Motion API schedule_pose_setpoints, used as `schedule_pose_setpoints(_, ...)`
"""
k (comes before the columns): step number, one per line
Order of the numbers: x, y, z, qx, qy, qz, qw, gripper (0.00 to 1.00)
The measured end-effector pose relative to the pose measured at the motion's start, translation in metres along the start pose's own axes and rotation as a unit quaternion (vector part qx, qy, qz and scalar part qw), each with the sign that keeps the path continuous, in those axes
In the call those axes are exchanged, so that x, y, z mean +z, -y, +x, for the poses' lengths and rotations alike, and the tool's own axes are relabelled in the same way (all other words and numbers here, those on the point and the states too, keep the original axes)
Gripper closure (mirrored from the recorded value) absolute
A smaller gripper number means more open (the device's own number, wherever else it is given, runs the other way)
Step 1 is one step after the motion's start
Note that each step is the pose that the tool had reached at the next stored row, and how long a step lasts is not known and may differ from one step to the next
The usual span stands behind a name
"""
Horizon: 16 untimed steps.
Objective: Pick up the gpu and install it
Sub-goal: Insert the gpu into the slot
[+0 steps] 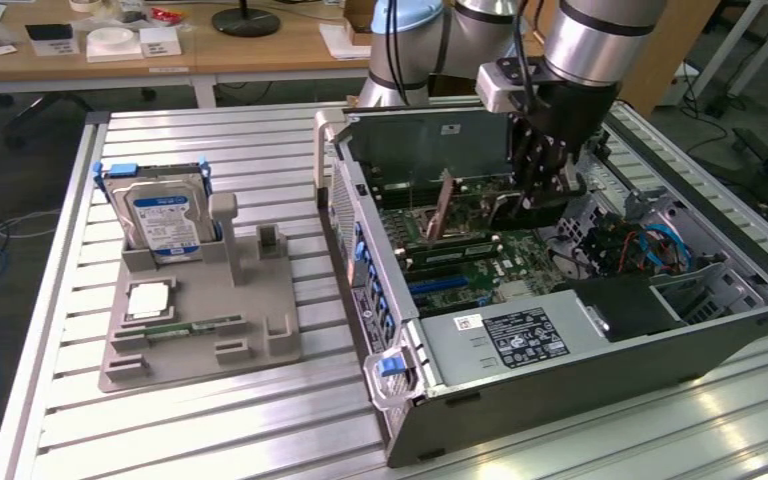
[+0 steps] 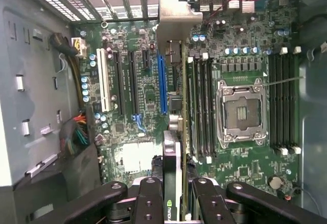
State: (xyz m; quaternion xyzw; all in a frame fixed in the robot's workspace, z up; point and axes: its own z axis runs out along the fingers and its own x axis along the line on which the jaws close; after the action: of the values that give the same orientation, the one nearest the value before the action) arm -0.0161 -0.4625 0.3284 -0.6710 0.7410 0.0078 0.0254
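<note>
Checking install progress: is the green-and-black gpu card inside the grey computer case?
Inside: the gripper holds the gpu edge-on over the motherboard; seated, cannot tell.

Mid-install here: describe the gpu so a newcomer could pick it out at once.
Look inside the open computer case, above the green motherboard. The gpu is the thin card held on edge in the gripper, beside the memory sticks. Unlike them, it has a silver bracket at one end.

Grey metal computer case (image 1: 558, 400) on slatted aluminium table (image 1: 224, 420); grey plastic tray (image 1: 244, 290) at exterior view's left; green gpu card (image 2: 171, 163) inside case.
</note>
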Motion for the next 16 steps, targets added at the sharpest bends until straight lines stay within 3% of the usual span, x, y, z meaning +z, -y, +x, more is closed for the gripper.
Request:
schedule_pose_setpoints(9, 0.0156, -0.0066, 0.001, 0.000, 0.0000, 0.0000, 1.0000, 0.73)
schedule_pose_setpoints(16, 0.0177, -0.0093, 0.002, 0.000, 0.0002, 0.0000, 1.0000, 0.73)
